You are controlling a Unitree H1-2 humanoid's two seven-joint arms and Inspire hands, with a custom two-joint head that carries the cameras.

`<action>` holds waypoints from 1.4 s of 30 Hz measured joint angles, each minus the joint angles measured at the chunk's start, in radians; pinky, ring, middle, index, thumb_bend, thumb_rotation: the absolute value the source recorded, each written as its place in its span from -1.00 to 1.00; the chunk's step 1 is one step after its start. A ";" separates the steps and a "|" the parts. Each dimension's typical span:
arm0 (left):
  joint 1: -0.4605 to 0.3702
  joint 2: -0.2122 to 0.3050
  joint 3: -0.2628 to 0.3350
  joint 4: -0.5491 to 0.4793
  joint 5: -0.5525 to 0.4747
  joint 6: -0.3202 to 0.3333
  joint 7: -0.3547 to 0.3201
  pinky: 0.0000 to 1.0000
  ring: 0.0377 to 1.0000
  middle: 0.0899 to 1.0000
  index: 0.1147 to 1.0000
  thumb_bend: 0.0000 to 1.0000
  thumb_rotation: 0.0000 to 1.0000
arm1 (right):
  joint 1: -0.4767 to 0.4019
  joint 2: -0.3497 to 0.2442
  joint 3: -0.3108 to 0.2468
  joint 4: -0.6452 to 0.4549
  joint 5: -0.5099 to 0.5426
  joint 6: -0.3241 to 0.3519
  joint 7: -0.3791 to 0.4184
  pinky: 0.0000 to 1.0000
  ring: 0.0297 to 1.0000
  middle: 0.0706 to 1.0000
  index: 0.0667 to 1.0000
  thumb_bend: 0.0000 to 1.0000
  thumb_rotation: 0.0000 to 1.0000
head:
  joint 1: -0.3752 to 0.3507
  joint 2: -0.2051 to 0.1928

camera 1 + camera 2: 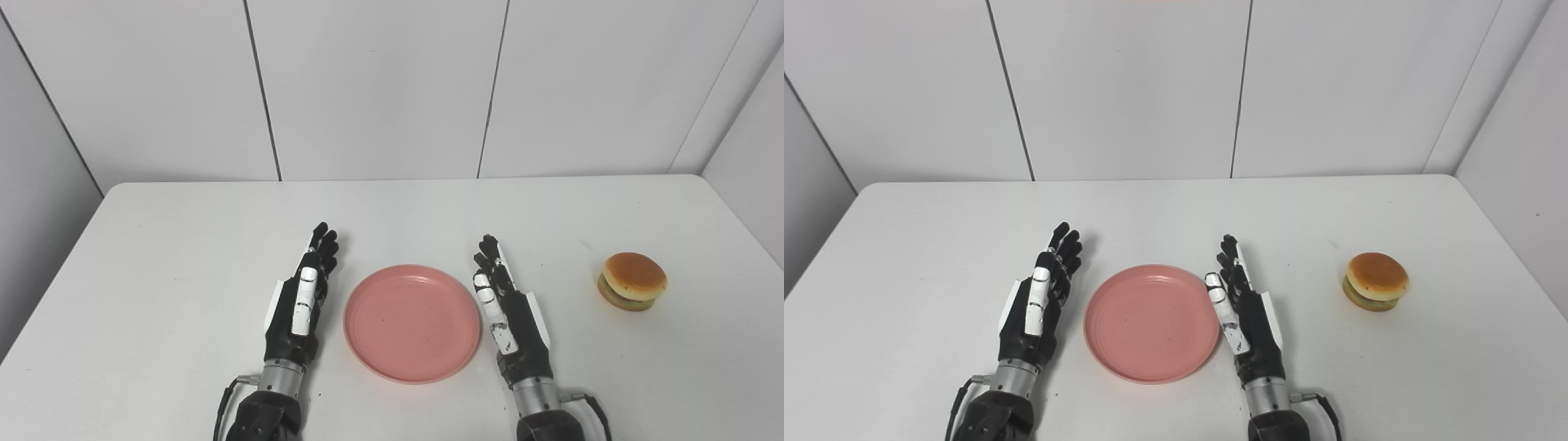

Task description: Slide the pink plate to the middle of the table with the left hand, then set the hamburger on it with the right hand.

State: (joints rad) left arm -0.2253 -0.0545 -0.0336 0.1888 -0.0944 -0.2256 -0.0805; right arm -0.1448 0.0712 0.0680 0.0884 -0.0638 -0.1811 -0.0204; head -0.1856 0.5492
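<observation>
Plate centred, burger waiting.
I see the pink plate (411, 323) mid-table between my left hand (300, 306) and right hand (508, 312), both spread, empty; next my right reaches the hamburger (632, 282), well right.

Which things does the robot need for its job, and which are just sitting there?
For the job:
pink plate
hamburger
left hand, open
right hand, open

Just there:
white table, which everything rests on
white wall panels behind it
Nothing else lies on the table.
</observation>
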 measured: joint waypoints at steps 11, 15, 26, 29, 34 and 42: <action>-0.004 -0.003 -0.006 0.005 0.033 0.001 0.031 1.00 1.00 1.00 0.99 0.10 1.00 | -0.068 -0.038 0.004 0.068 -0.157 -0.069 -0.094 0.90 0.98 1.00 0.99 0.07 0.69 | -0.021 0.002; 0.004 0.000 -0.012 -0.022 0.032 0.059 0.027 1.00 1.00 1.00 1.00 0.12 1.00 | -0.112 -0.073 -0.002 0.077 -0.227 -0.102 -0.131 0.92 1.00 1.00 1.00 0.07 0.64 | -0.025 0.000; 0.021 -0.001 -0.001 -0.058 -0.015 0.105 0.015 1.00 1.00 1.00 1.00 0.10 1.00 | -0.111 -0.207 -0.055 -0.198 -0.361 0.187 -0.075 0.81 0.93 0.99 0.99 0.18 0.46 | -0.037 0.031; 0.025 -0.001 0.000 -0.065 -0.022 0.130 0.016 1.00 1.00 1.00 1.00 0.11 1.00 | -0.111 -0.231 -0.076 -0.227 -0.371 0.209 -0.069 0.78 0.92 0.98 0.97 0.23 0.48 | -0.038 0.032; 0.029 0.000 -0.001 -0.072 -0.022 0.146 0.016 1.00 1.00 1.00 1.00 0.12 1.00 | -0.125 -0.302 -0.107 -0.248 -0.391 0.244 -0.050 0.78 0.89 0.93 0.93 0.36 0.40 | -0.038 0.028; 0.025 0.001 0.015 -0.062 -0.056 0.142 0.013 1.00 1.00 1.00 1.00 0.08 1.00 | -0.138 -0.354 -0.136 -0.272 -0.458 0.309 -0.041 0.67 0.84 0.91 0.91 0.39 0.24 | -0.104 0.014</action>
State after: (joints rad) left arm -0.2008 -0.0530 -0.0185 0.1265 -0.1504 -0.0835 -0.0679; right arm -0.2831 -0.2830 -0.0680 -0.1836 -0.5218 0.1277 -0.0617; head -0.2898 0.5630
